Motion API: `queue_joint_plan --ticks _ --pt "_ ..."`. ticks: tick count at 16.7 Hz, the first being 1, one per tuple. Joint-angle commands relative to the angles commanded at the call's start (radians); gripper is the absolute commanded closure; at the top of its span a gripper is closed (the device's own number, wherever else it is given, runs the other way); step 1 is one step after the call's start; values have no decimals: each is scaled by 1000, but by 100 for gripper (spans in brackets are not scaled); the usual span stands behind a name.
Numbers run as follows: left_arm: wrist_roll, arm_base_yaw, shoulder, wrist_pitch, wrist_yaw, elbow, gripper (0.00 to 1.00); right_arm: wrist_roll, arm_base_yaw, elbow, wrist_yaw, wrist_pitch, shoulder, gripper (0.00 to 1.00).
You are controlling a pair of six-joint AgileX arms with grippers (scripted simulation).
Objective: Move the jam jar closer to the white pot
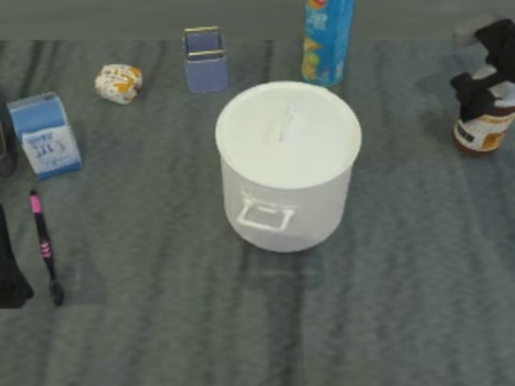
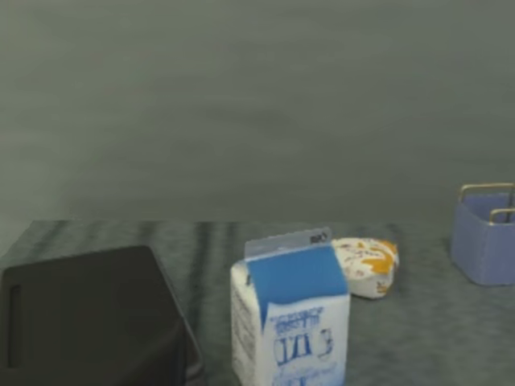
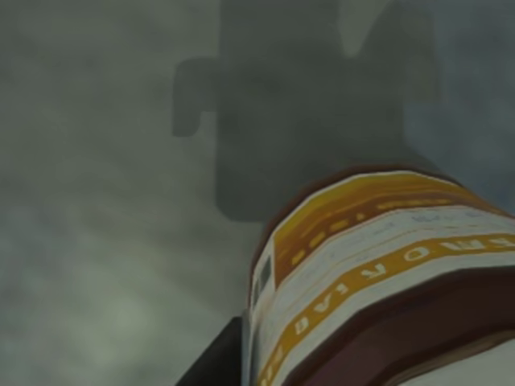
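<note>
Grey table (image 1: 161, 322): right tool (image 1: 483, 88) clamps jam jar (image 1: 481, 133) far right.

The white pot (image 1: 287, 165) is standing at the middle of the table (image 1: 402, 305). The jam jar (image 1: 481, 129) is sitting well apart from it at the table's right edge, with the right gripper (image 1: 483, 76) sitting over its top. Behind the pot, a tall carton (image 1: 327, 39) is standing just to its right and a small basket (image 1: 205, 60) to its left. Farther left a wrapped bun (image 1: 119, 83) is lying, with a milk carton (image 1: 46, 133) nearer the left edge. In front of that carton a toothbrush (image 1: 44, 245) is lying, beside the left arm (image 1: 10, 269).
</note>
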Motion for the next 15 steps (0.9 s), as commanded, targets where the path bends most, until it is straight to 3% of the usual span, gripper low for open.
queue_joint_plan --ticks 6,15 --pt "0 0 0 0 0 0 0 0 0 0 0 0 0 98" --pt "0 0 0 0 0 0 0 1 -4 1 0 0 -2 100"
